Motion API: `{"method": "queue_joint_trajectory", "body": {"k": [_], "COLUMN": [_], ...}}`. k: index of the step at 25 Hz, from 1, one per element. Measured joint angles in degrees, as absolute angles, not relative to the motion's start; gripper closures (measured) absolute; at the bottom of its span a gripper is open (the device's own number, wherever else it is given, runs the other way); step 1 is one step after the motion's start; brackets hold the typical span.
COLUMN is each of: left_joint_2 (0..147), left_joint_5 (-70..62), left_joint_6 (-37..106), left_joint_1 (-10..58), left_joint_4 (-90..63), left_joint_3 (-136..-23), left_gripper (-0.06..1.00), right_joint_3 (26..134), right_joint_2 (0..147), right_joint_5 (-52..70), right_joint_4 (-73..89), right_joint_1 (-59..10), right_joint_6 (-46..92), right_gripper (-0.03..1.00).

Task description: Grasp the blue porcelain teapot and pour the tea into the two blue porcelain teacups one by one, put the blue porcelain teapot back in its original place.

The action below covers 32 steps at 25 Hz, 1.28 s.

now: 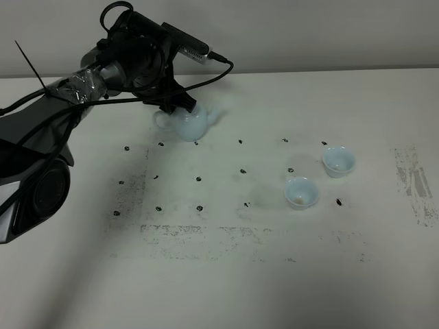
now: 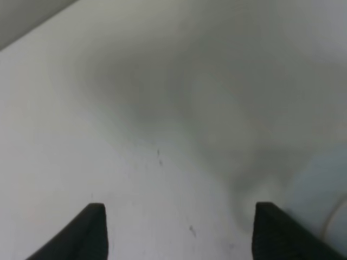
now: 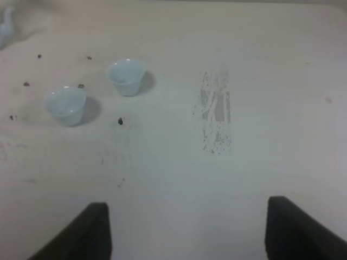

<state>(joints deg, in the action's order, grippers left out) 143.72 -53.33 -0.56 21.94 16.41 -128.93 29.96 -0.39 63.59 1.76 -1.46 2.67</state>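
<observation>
The blue porcelain teapot (image 1: 190, 124) stands far left on the table (image 1: 226, 288), its lid hidden under the left end effector (image 2: 180, 210), jaws partly open and empty. At right, the nearer teacup (image 1: 301, 192) shows a brownish fleck inside; the farther teacup (image 1: 339, 161) looks pale. The right end effector (image 3: 188, 205) is also spread, empty.

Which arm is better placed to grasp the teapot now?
Left. The left end effector hangs open beside the small pale-blue glossy porcelain teapot; the right end effector faces the two pale-blue teacups, far from it.

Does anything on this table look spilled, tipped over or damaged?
Nothing spilled or tipped: the teapot and both teacups stand upright. Only the table looks worn, with a scuffed grey patch right of them.
</observation>
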Motion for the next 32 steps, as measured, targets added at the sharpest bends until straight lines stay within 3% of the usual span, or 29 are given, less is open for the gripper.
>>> {"method": "queue_joint_trajectory", "body": {"k": [32], "left_joint_2": [137.57], "left_joint_5": [-68.3], "left_joint_6": [0.78], "left_joint_1": [18.89], "left_joint_4": [7.63], "left_joint_3": [-129.04], "left_gripper": [0.39], "right_joint_3": [29.96], "right_joint_2": [-0.39], "right_joint_5": [63.59], "right_joint_4": [1.76], "right_joint_1": [-1.46], "right_joint_6": [2.62], "right_gripper": [0.39]}}
